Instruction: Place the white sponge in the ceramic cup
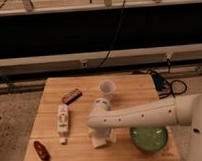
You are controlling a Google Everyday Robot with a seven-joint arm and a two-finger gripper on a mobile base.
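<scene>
- We see the wooden table (139, 86) filling the lower half of the frame, with a dark wall and pale rails behind it.
- We locate the white arm (145, 115) entering from the right edge and reaching left across the table.
- We find the gripper (102, 133) at the lower centre of the frame, pointing down at the table top.
- We cannot tell whether the gripper is wide, narrow or holding anything.
- We place the white sponge (98, 142) directly beneath the gripper, low on the table; whether the two touch cannot be read.
- We note the ceramic cup (108, 90) standing upright above the gripper in the frame, apart from the sponge.
- We record a green bowl (149, 139) at the lower right, partly behind the arm.
- We record a white remote-like stick (62, 119) at the left, a small brown object (71, 96) above it, and a reddish-brown object (41, 150) at the lower left.
</scene>
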